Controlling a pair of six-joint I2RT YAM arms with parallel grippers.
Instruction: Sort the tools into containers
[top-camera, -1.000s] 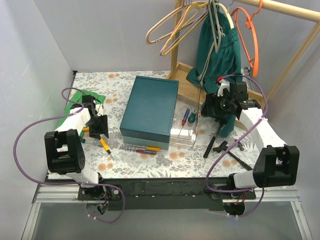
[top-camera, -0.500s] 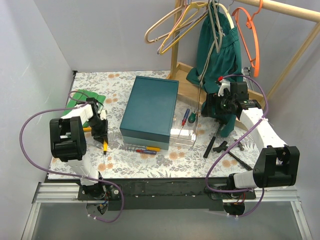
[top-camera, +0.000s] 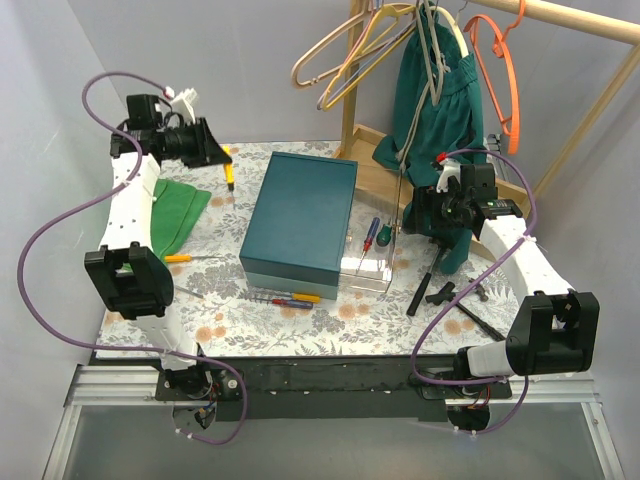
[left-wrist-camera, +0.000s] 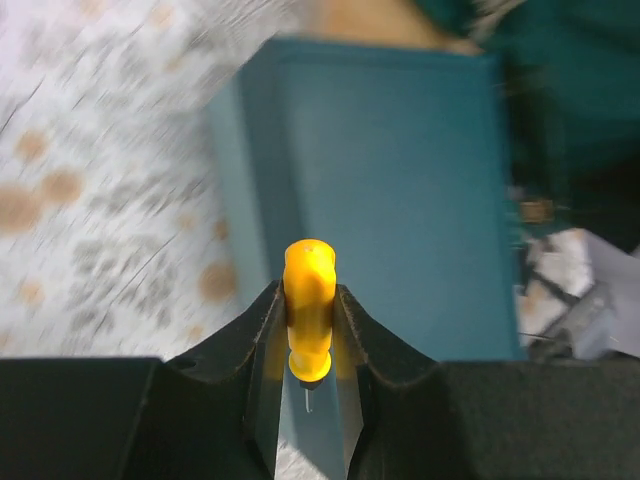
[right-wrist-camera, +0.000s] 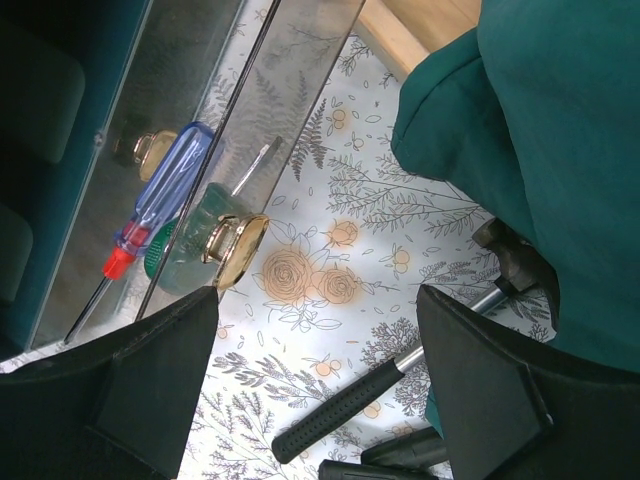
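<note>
Yellow screwdriver (left-wrist-camera: 308, 290), handle pinched between left fingers (left-wrist-camera: 258, 335), right fingers (right-wrist-camera: 150, 390) spread idle: narrow hold may let it swivel or drop short of teal box (left-wrist-camera: 400, 200).

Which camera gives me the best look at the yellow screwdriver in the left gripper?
Left wrist: the yellow screwdriver sits mid-frame, its handle clamped between the fingers of the left gripper. Top external shows it only small, at the raised gripper near the far left corner of the teal box. Right wrist does not show it.
</note>
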